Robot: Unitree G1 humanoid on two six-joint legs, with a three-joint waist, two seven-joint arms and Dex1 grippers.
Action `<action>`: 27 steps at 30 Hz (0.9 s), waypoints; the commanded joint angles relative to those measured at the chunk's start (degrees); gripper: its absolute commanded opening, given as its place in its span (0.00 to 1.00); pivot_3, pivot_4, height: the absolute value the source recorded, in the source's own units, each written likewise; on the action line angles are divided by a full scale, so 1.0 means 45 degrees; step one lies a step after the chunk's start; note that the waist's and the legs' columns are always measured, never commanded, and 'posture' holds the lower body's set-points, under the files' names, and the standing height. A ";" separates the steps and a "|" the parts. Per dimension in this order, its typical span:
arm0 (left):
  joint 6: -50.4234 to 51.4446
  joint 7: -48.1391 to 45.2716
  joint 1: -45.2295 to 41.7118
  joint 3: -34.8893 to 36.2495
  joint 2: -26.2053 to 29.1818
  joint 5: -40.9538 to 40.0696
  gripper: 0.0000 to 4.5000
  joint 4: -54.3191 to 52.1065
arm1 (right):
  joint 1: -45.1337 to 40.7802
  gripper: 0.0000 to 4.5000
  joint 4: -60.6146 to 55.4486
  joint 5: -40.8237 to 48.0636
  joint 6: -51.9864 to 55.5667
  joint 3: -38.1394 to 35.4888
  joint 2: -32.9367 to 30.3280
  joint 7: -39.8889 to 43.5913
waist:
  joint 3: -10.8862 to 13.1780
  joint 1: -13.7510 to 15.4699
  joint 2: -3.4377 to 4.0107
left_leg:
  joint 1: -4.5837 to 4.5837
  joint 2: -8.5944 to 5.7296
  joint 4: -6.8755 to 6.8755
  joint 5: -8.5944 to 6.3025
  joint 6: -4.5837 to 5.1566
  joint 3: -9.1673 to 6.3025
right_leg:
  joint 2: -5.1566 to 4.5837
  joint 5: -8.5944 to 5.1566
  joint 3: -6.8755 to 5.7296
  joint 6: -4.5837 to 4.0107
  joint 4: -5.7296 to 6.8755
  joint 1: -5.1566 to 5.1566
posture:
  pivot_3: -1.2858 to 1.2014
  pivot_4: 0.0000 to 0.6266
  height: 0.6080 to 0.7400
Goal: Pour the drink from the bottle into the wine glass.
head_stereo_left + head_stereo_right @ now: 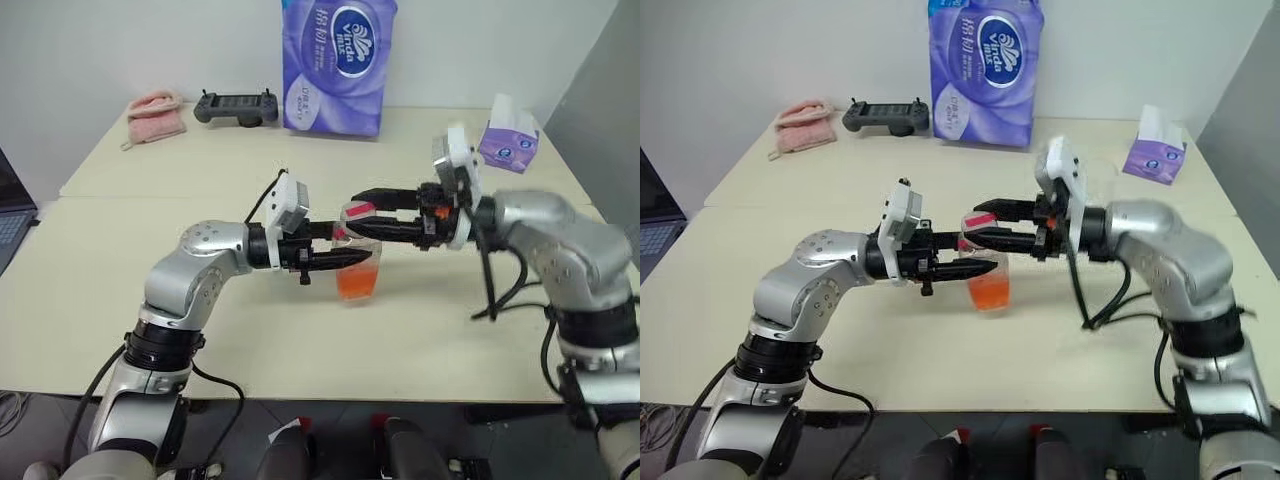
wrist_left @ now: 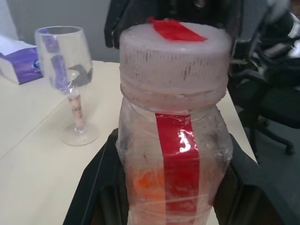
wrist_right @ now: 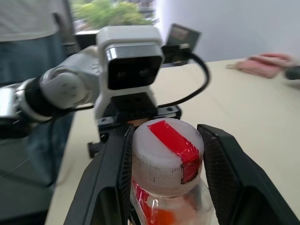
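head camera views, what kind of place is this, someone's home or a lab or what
Probably an office or lab room rather than a home: two plain pale tables pushed together against a bare wall, a laptop's edge at one side, and a handheld black controller left beside a pack of tissues.

Both arms [image 1: 195, 265] are built of rounded silver-grey shells joined by black ribbed rings. Each wrist carries a boxy white camera housing [image 1: 290, 205] with a dark front window showing two round lenses. A thin black cable loops out of the housing on the left arm, and a longer one hangs in a loop under the right forearm [image 1: 560, 245]. The left gripper [image 1: 335, 259] and right gripper [image 1: 375, 214] have flat, tapering black fingers [image 3: 222, 173] with a fine-textured inner face.
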 commanded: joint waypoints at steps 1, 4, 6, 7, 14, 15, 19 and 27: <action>0.0014 -0.0875 -0.0332 -0.0143 -0.0093 -0.0814 0.40 -0.0927 | -0.1187 0.40 0.1587 -0.0250 -0.0055 -0.0453 -0.0194 0.0695 | 0.0000 0.0014 0.0000 | -0.0001 0.0008 -0.0004 0.0001 -0.0002 -0.0006 | 0.0004 0.0002 -0.0006 -0.0005 0.0000 -0.0002 | 0.52 0.24 1.00; -0.0053 -0.0642 -0.0197 0.0034 -0.0065 -0.0710 0.40 -0.0883 | -0.0744 0.71 0.1128 0.0369 0.0789 -0.1039 -0.1086 0.1257 | 0.0001 0.0093 -0.0002 | -0.0014 0.0009 -0.0004 0.0009 -0.0018 -0.0010 | -0.0003 0.0002 -0.0012 -0.0007 -0.0014 -0.0002 | 0.52 0.24 1.00; -0.0085 -0.0520 -0.0038 0.0129 -0.0010 -0.0655 0.40 -0.0922 | -0.0105 0.87 0.0354 0.0737 0.1321 -0.1414 -0.1725 0.1266 | 0.0003 0.0202 -0.0005 | -0.0050 -0.0020 0.0006 0.0030 -0.0055 -0.0014 | -0.0033 0.0002 -0.0019 -0.0006 -0.0039 -0.0006 | 0.52 0.24 1.00; -0.0097 -0.0438 0.0033 0.0199 0.0011 -0.0629 0.40 -0.0907 | 0.0360 0.95 -0.0254 0.0930 0.1602 -0.1734 -0.2019 0.0993 | 0.0003 0.0236 -0.0006 | -0.0065 -0.0028 0.0009 0.0030 -0.0054 -0.0016 | -0.0043 0.0003 -0.0023 -0.0005 -0.0056 -0.0005 | 0.52 0.24 1.00; -0.0332 0.0148 0.0054 0.0422 0.0000 -0.0454 0.40 -0.0661 | 0.2777 0.99 -0.4382 0.2452 0.3117 -0.3506 -0.1694 -0.2548 | 0.0004 0.0266 -0.0002 | -0.0207 -0.0014 0.0095 0.0030 -0.0055 -0.0014 | -0.0035 0.0011 -0.0014 0.0002 0.0012 -0.0144 | 0.52 0.24 1.00; -0.0362 0.0171 0.0053 0.0416 0.0005 -0.0437 0.40 -0.0629 | 0.3053 0.99 -0.4905 0.2536 0.3102 -0.3562 -0.1430 -0.3107 | 0.0004 0.0252 -0.0002 | -0.0204 -0.0007 0.0106 0.0030 -0.0055 -0.0017 | -0.0030 0.0020 -0.0017 -0.0007 0.0017 -0.0140 | 0.52 0.24 1.00; -0.0451 0.0198 -0.0037 0.0371 -0.0032 -0.0375 0.40 -0.0428 | 0.3769 0.99 -0.6363 0.1823 0.2651 -0.3411 0.0169 -0.5992 | 0.0005 0.0249 0.0000 | -0.0202 -0.0003 0.0137 0.0047 -0.0029 -0.0022 | -0.0010 0.0084 -0.0016 0.0008 0.0017 -0.0122 | 0.52 0.24 1.00; -0.0539 0.0247 -0.0187 0.0223 -0.0206 -0.0320 0.40 -0.0296 | 0.3663 0.99 -0.7043 0.0833 0.2208 -0.2451 0.1756 -0.8398 | 0.0007 0.0197 0.0003 | -0.0201 -0.0015 0.0140 0.0091 -0.0003 -0.0014 | 0.0000 0.0146 0.0001 0.0028 0.0006 -0.0123 | 0.52 0.24 1.00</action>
